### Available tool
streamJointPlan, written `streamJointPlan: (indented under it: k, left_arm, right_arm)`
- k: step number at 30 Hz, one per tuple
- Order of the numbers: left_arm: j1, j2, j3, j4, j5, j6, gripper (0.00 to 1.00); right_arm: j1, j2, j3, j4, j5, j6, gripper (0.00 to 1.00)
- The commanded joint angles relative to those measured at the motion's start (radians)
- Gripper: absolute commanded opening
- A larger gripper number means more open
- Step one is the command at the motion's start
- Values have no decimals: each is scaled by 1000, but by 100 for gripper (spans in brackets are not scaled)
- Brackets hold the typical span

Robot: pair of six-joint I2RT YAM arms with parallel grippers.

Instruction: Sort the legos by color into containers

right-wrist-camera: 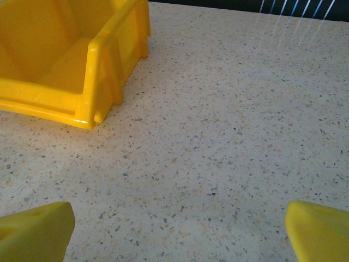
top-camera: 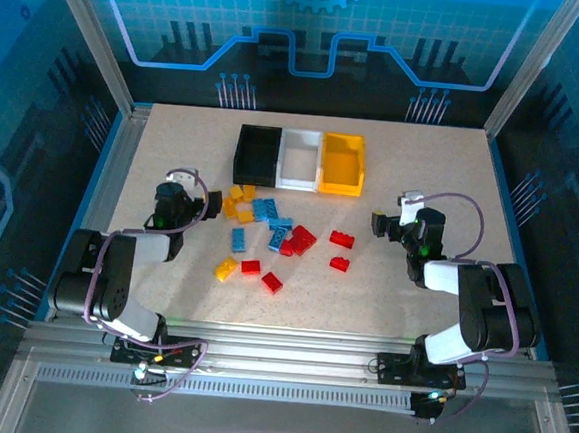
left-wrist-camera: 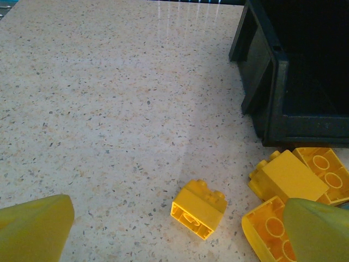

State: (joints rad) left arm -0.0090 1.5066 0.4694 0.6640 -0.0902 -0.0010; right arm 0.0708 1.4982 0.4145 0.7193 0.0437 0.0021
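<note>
The containers stand in a row at the back of the table: a black bin point(top-camera: 257, 155), a white bin point(top-camera: 300, 159) and a yellow bin point(top-camera: 342, 164), all with nothing in them. The legos lie loose in front: yellow bricks point(top-camera: 236, 205), blue bricks point(top-camera: 268, 214) and red bricks point(top-camera: 301, 240). My left gripper point(top-camera: 213, 205) is open just left of the yellow bricks. In the left wrist view a small yellow brick point(left-wrist-camera: 199, 209) lies between the left gripper's point(left-wrist-camera: 177, 234) fingers, untouched, near the black bin point(left-wrist-camera: 272, 82). My right gripper point(top-camera: 377, 223) is open over bare table point(right-wrist-camera: 177, 234), right of the yellow bin point(right-wrist-camera: 65, 60).
More red bricks point(top-camera: 342, 239) lie singly toward the right arm, and a yellow brick point(top-camera: 226, 269) and red bricks point(top-camera: 261, 274) sit nearer the front. Metal frame rails point(top-camera: 113, 163) border the tabletop on both sides.
</note>
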Motion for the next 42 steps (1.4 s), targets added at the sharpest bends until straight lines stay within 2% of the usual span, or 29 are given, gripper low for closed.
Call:
streamJointPlan:
  k: [1, 6, 7, 11, 14, 16, 18, 20, 23, 28, 33, 38, 42]
  left_arm:
    - [9, 8, 25, 24, -1, -4, 99]
    - [9, 8, 26, 22, -2, -5, 99]
    - [7, 0, 21, 28, -2, 1, 99]
    - [-4, -71, 97, -186, -105, -25, 99]
    - [-5, -153, 102, -244, -56, -48, 99]
    - [-4, -244, 107, -322, -96, -133, 99]
    - [-1, -311, 159, -483, -167, -274, 99]
    - [0, -344, 241, -651, -170, -343, 99]
    - [-3, -368, 348, -856, -141, -440, 99]
    - [-13, -399, 472, -1074, 65, -593, 99]
    - [-52, -435, 491, -1208, 243, -648, 99]
    - [-158, -506, 423, -1274, 321, -694, 99]
    - [-237, -569, 365, -1295, 336, -740, 99]
  right_arm:
    - [-18, 8, 22, 31, -9, -11, 100]
    - [-18, 7, 18, 37, -10, -11, 100]
    - [-13, -4, 30, 15, 24, -3, 100]
    - [-12, -85, 126, -215, 92, 20, 100]
    - [-13, -171, 179, -345, 95, 64, 100]
    - [-34, -212, 273, -555, 117, 221, 100]
    - [-42, -216, 404, -786, 99, 284, 100]
    - [-37, -209, 521, -967, 69, 341, 100]
    - [-10, -178, 681, -1199, -19, 413, 100]
    - [147, -102, 890, -1535, -62, 462, 100]
    - [310, -68, 932, -1683, -125, 548, 99]
    - [414, -6, 918, -1761, -132, 560, 94]
    - [449, 21, 900, -1738, -117, 446, 92]
